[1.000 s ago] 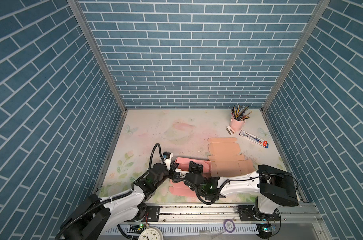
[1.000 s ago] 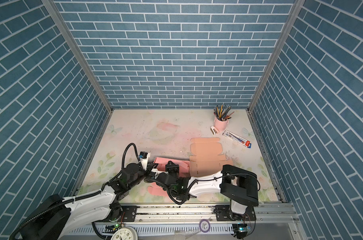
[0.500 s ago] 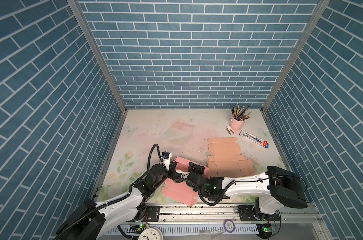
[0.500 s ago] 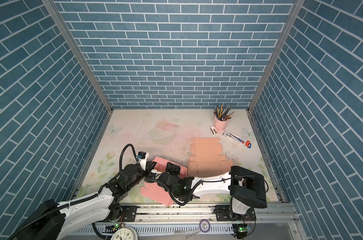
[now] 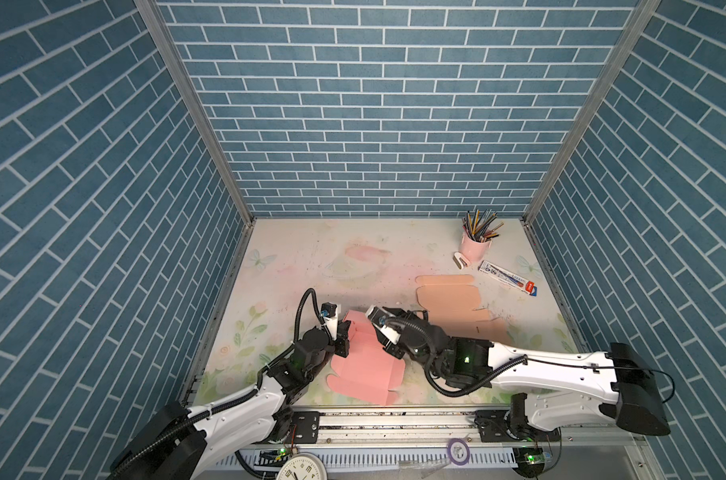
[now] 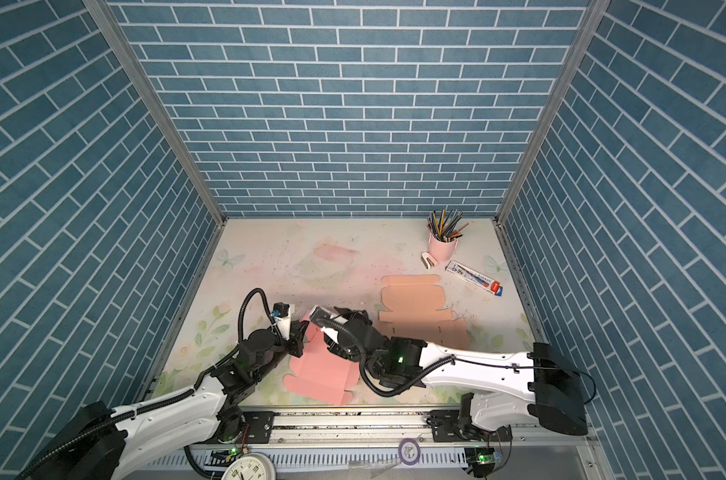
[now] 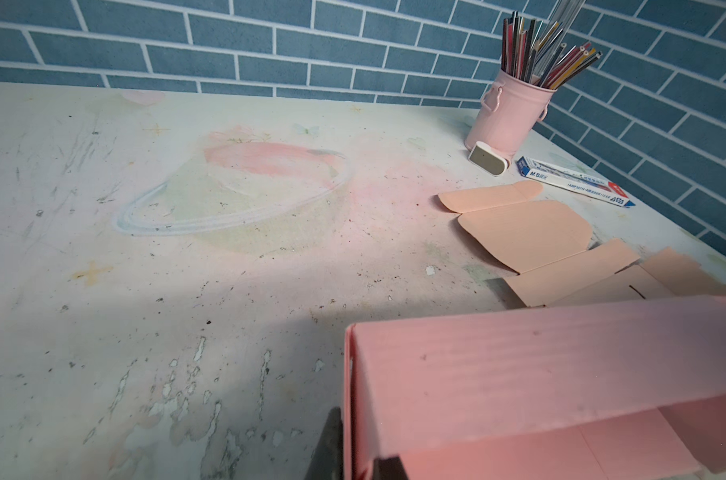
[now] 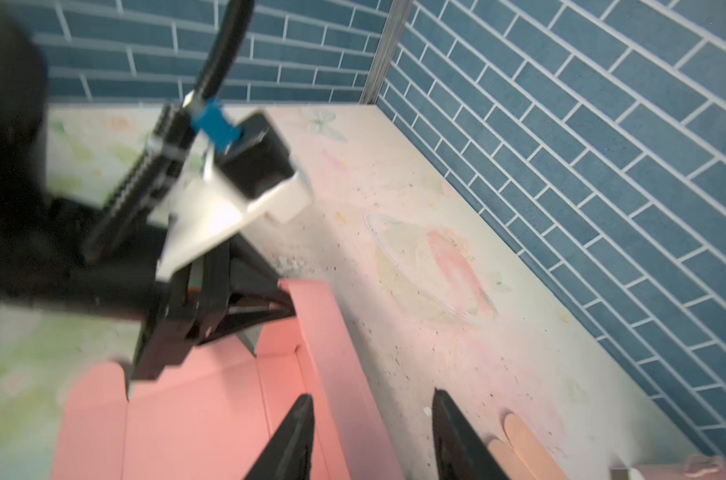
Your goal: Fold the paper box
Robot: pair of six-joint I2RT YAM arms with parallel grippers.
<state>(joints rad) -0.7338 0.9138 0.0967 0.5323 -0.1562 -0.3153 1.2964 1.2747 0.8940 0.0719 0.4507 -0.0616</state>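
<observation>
The pink paper box [image 5: 365, 368] lies partly folded at the front of the table, its far wall raised; in the other top view the box [image 6: 323, 374] looks the same. My left gripper [image 5: 344, 337] is shut on the box's raised left end flap; in the left wrist view the left gripper [image 7: 359, 457] pinches that thin flap [image 7: 348, 395] between its two dark fingers. My right gripper [image 8: 373, 432] stands part open in the air above the box. In the right wrist view the left gripper [image 8: 284, 309] shows clamped at the wall's end.
A flat tan box blank [image 5: 452, 307] lies just right of and behind the pink box. Further back right stand a pink pencil cup [image 5: 473, 245], a small white sharpener [image 5: 461, 259] and a blue-white pen box [image 5: 508, 277]. The brick walls close in on three sides.
My right gripper has opened and risen. My left gripper has closed tighter on the end flap. The box's front panel now lies spread toward the table's front edge.
</observation>
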